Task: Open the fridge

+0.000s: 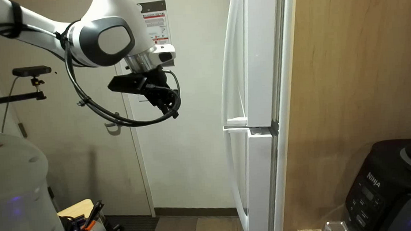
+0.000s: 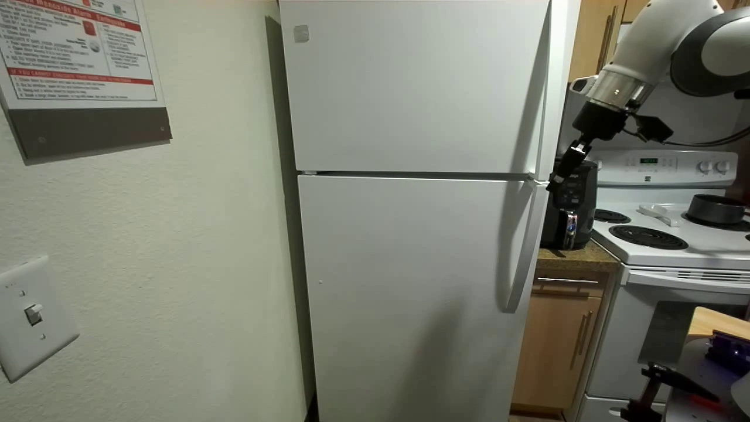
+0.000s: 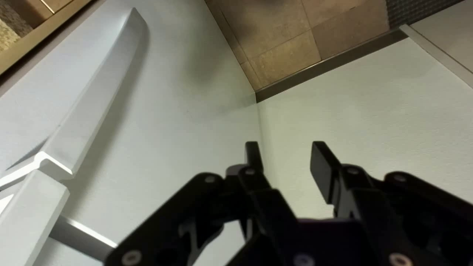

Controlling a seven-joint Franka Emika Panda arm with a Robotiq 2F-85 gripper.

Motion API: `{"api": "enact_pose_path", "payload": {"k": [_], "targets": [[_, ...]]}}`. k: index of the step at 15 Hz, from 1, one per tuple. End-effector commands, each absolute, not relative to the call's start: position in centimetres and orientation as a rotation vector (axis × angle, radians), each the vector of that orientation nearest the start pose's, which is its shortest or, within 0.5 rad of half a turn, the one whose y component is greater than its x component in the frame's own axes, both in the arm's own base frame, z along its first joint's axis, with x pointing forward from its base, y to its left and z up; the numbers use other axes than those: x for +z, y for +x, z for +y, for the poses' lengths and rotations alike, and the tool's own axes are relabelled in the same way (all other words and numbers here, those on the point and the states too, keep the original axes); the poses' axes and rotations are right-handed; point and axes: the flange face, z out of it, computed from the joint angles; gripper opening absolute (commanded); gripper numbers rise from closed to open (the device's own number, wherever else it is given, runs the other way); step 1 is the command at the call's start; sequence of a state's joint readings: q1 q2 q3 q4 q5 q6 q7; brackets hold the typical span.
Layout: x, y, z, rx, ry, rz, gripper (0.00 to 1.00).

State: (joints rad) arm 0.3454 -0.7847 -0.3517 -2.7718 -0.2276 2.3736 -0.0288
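Observation:
The glossy white fridge (image 2: 404,246) faces the camera in an exterior view, its short upper door (image 2: 410,88) and longer lower door both closed. Edge-on, the fridge (image 1: 255,52) stands right of centre. Its lower handle (image 3: 92,99) and upper handle (image 3: 33,221) fill the left side of the wrist view, off to the side of the fingers. My gripper (image 3: 284,147) is partly open, with only bare wall visible between the fingertips. In an exterior view the gripper (image 1: 175,114) hangs out in front of the fridge, clearly apart from the handles.
A wooden panel (image 1: 351,63) flanks the fridge, with a black Ninja cooker (image 1: 365,191) nearby. A wall (image 2: 222,234) runs close along the hinge side. Behind the arm is a room door (image 1: 84,158). A stove (image 2: 674,234) stands beyond the fridge.

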Motion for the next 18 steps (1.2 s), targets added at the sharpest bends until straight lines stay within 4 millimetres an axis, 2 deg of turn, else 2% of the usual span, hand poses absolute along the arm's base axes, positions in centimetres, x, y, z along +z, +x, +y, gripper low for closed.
{"api": "enact_pose_path", "payload": {"k": [1, 5, 12, 18], "targets": [[43.8, 35.5, -0.2, -0.517, -3.064, -0.302, 0.71], [42.0, 36.2, -1.2, -0.485, -3.134, -0.279, 0.97], [39.1, 37.7, -3.7, -0.56, -3.27, -0.18, 1.0], [35.8, 37.9, -6.7, -0.572, -3.387, -0.037, 1.0]]}}
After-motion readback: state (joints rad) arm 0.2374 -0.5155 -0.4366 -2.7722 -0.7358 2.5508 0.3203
